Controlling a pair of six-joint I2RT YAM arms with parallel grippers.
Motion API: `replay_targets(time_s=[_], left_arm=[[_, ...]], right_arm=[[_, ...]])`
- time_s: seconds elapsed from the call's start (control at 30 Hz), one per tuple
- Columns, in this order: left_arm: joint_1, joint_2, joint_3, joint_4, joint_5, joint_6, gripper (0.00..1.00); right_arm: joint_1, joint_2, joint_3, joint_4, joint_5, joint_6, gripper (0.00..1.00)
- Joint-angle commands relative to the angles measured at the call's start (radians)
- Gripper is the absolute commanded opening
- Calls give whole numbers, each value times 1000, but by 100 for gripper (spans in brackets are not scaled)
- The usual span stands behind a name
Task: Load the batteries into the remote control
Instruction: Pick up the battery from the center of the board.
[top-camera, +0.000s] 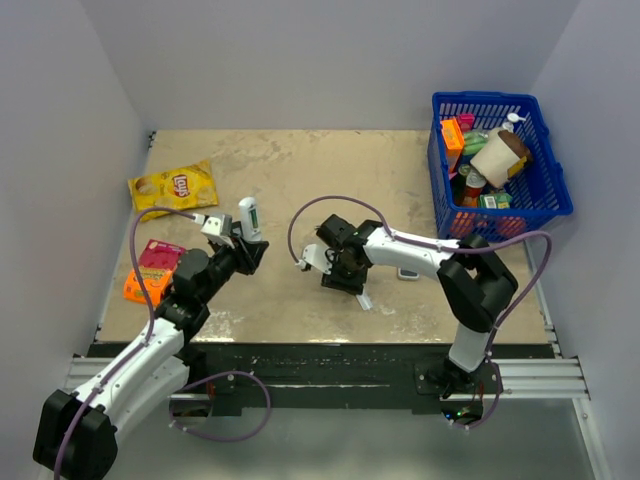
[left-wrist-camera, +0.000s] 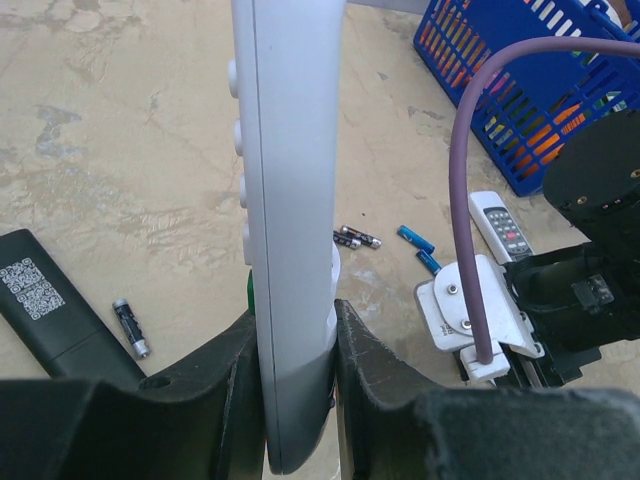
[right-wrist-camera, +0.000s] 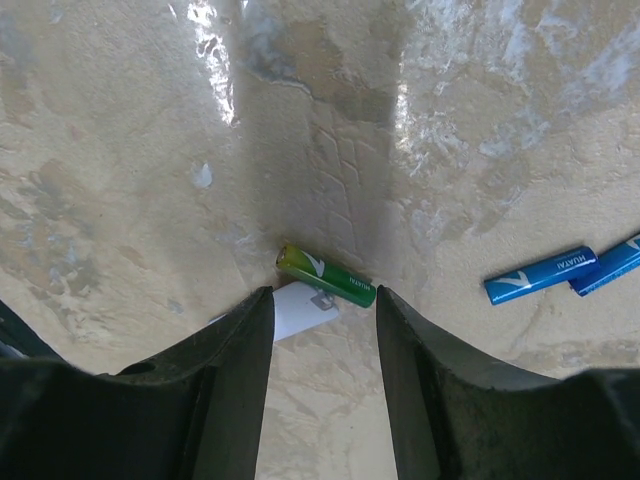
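Observation:
My left gripper (top-camera: 245, 250) is shut on the lower end of the slim white remote control (top-camera: 248, 218) and holds it upright above the table. In the left wrist view the remote (left-wrist-camera: 290, 200) stands between my fingers, with a green sliver (left-wrist-camera: 248, 290) at its left edge. My right gripper (top-camera: 345, 275) is open, low over the table. In the right wrist view one green battery (right-wrist-camera: 325, 275) lies flat just beyond the open fingertips of that gripper (right-wrist-camera: 322, 300), touching a small white cover piece (right-wrist-camera: 300, 308). No second green battery shows clearly.
Two blue cells (right-wrist-camera: 540, 275) lie right of the green battery. A black remote (left-wrist-camera: 50, 310), dark cells (left-wrist-camera: 355, 238) and a grey-white remote (left-wrist-camera: 500, 225) lie on the table. A blue basket (top-camera: 497, 165) stands back right; a chips bag (top-camera: 172, 186) and snack packs (top-camera: 155, 270) lie left.

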Motion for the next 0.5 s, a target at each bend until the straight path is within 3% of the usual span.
replay_targets(time_s=[0.0, 0.47], left_arm=[[7, 6, 48, 44, -8, 21, 0], [7, 15, 55, 40, -15, 22, 0]], right_arm=[[5, 32, -2, 48, 16, -17, 48], [7, 99, 7, 111, 33, 1, 31]])
